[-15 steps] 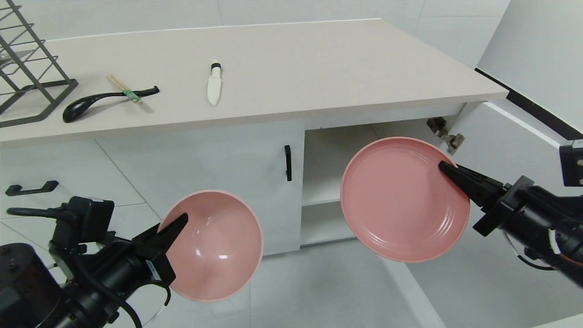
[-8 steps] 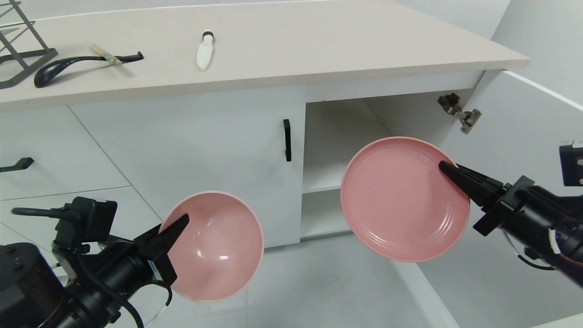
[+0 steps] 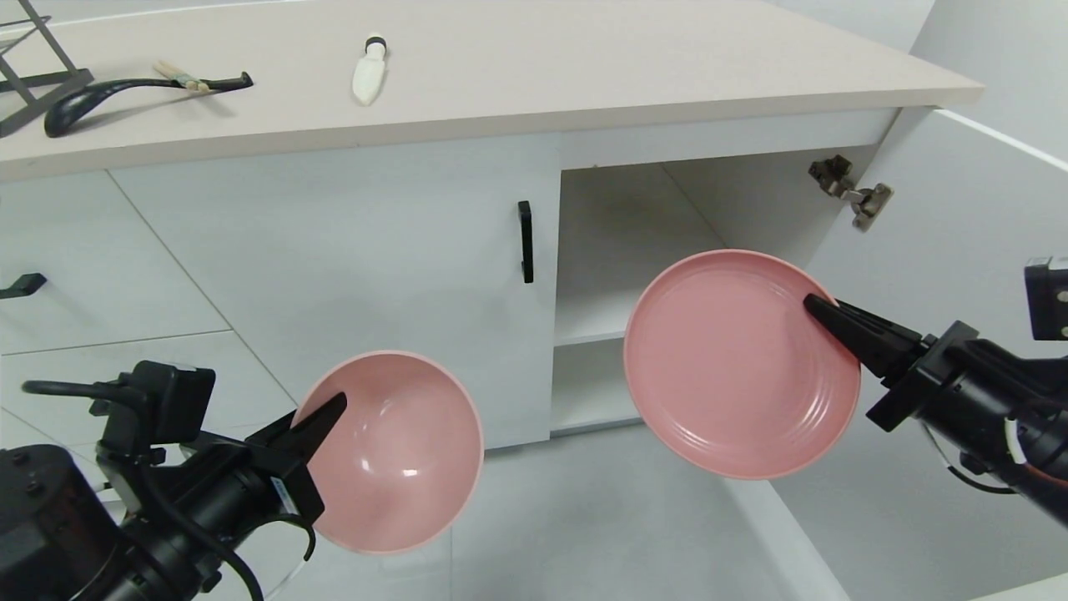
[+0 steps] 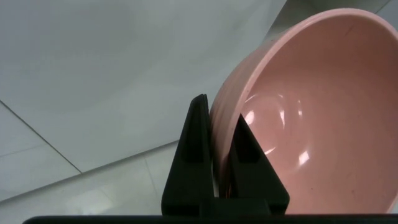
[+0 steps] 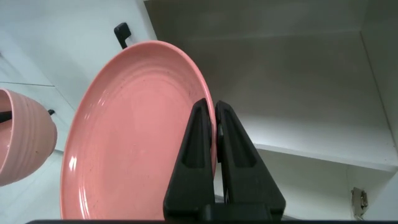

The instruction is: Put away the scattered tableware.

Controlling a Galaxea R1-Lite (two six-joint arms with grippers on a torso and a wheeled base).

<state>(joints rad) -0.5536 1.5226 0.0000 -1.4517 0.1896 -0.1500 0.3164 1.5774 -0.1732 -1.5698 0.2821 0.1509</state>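
White cupboard [image 3: 622, 250] stood open under the counter [image 3: 634, 75], and right in front of it hung the pink plate [image 3: 726, 376], tilted, its rim clamped in the right gripper [image 3: 813, 307]. Left gripper [image 3: 334, 405] was pinched on the rim of the pink bowl [image 3: 409, 459], low before the shut door [image 3: 375, 250]. Up on the counter lay a white knife [image 3: 367, 71], a black spoon [image 3: 92, 93] and chopsticks [image 3: 177, 74], near a wire rack [image 3: 37, 71].

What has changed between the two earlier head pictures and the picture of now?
The whole robot shifted: the countertop and the open cabinet now sit higher in the picture. Nothing was taken hold of or let go. The left gripper stays shut on the pink bowl, the right gripper on the pink plate, both placed as before in the picture.
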